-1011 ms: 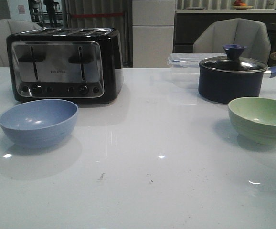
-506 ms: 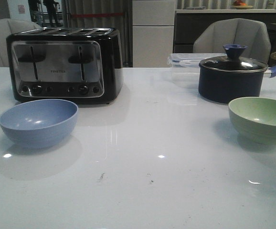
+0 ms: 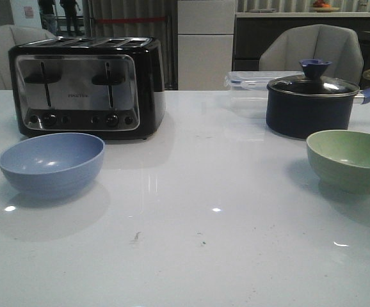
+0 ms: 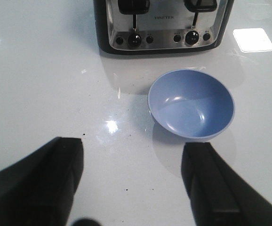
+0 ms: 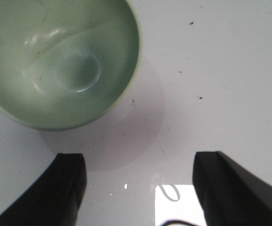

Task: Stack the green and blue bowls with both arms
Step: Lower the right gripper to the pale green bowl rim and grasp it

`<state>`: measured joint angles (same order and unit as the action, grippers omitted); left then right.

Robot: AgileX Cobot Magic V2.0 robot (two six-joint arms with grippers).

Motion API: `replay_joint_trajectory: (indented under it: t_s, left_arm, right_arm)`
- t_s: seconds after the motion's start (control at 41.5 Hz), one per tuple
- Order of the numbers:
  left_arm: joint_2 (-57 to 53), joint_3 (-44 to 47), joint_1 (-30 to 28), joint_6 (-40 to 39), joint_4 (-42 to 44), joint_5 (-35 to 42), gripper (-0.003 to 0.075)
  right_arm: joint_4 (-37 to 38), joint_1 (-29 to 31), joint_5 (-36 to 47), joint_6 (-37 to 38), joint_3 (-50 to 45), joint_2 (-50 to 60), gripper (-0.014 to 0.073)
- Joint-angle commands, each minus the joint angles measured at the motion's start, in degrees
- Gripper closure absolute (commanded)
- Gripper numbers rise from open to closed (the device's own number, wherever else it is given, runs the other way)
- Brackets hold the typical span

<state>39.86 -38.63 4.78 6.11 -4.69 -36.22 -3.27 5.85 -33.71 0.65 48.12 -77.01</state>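
Black left hand [image 4: 133, 181] wide open, empty; right hand [image 5: 140, 186] likewise.

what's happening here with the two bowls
Nothing is held yet. The blue bowl sits in front of the toaster, and the green bowl stands apart on the far side near the lidded pot. The left gripper and right gripper are both open over bare table, each near its bowl.

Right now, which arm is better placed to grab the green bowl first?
Right. The green bowl lies just beyond the open right gripper; the left gripper, also open, faces the blue bowl instead.
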Motion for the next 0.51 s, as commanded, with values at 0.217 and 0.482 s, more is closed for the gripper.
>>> replay_joint_trajectory:
  t_s: [0.217,0.482]
  left_arm:
    - [0.2,-2.1,0.5,-0.6,-0.4,3.6,0.0213]
    - [0.2,-2.1,0.5,-0.6,-0.4,3.5,0.0213]
  right_arm:
    - [-1.2,1.2,-4.1,-0.6,17.4,-15.5,0.0026]
    - [-1.2,1.2,-7.7,-1.1,26.3,-26.5,0.0155]
